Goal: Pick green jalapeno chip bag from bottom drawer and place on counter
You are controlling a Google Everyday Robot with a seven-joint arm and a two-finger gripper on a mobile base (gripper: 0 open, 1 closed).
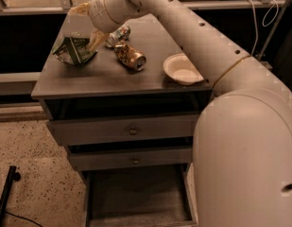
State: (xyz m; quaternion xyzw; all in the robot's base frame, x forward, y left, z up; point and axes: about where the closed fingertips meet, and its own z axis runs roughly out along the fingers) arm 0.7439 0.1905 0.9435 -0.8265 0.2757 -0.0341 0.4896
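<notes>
The green jalapeno chip bag point(73, 49) is at the left side of the counter point(103, 74), its lower edge at the surface. My gripper point(82, 38) reaches down from above and is open just above the bag. The bottom drawer point(136, 200) is pulled open below the two shallower drawers, and nothing shows inside it. My large white arm sweeps across the right of the view.
A crushed silver can point(118, 33) and a crushed gold can point(131, 56) lie mid-counter, right of the bag. A white bowl point(182, 70) sits near the counter's right front edge. A black stand leg point(6, 198) is on the speckled floor at lower left.
</notes>
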